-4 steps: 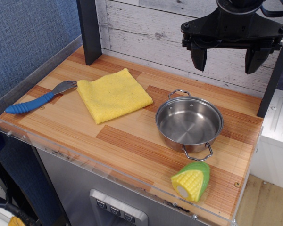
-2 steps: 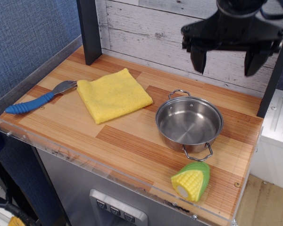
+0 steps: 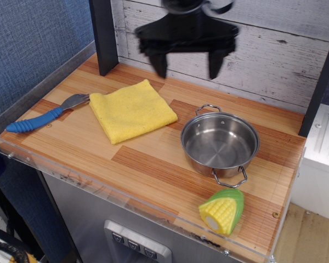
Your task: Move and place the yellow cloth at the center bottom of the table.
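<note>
your claw (image 3: pixel 187 64) hangs in the air in front of the white plank wall (image 3: pixel 274 49), above the back edge of the table (image 3: pixel 148 170), and it looks blurred. its two fingers (image 3: pixel 160 63) point down with a wide gap between them, so you have it spread open, and nothing is between them. it touches nothing on the table.

you see the yellow cloth (image 3: pixel 132 110) lying flat and folded on the left half of the table, toward the back edge, with one corner pointing at the wall. it sits below and a little left of your claw, well apart from it. just beside the cloth's left corner lies a fork (image 3: pixel 46 116) with a grey metal head and a blue handle; the prongs come right up to the cloth's edge, and the handle runs off toward the left edge of the table.

to the right of the cloth stands a steel pot (image 3: pixel 220 144) with two loop handles, upright and empty, near the cloth but not touching it. near the front right corner lies a toy corn (image 3: pixel 222 210), yellow with a green husk, on its side close to the clear rim. a dark post (image 3: pixel 103 35) stands at the back left corner.
</note>
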Robot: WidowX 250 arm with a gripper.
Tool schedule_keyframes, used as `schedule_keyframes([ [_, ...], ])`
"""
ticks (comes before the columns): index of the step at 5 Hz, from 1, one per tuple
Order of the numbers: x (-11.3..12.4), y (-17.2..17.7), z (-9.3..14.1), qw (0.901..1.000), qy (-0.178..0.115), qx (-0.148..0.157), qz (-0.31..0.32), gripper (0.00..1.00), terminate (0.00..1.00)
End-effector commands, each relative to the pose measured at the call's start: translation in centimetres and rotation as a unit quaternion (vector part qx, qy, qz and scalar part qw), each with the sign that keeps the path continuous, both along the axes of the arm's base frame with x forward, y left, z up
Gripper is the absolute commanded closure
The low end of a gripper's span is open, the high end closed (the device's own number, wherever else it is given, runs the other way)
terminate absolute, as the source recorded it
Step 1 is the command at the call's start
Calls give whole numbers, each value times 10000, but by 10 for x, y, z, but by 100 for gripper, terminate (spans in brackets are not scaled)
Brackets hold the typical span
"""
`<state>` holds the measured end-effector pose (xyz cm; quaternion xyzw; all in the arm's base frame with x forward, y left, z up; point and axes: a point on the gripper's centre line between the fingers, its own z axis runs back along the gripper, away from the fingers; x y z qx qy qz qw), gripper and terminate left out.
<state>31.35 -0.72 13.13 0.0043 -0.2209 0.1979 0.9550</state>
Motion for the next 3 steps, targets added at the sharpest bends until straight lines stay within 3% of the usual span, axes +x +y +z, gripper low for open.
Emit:
schedule_keyframes([
  [1, -1, 41, -14, 9983, 43, -277, 502, 0, 0],
  [3, 11, 73, -44, 9951, 238, -292, 917, 0, 0],
])
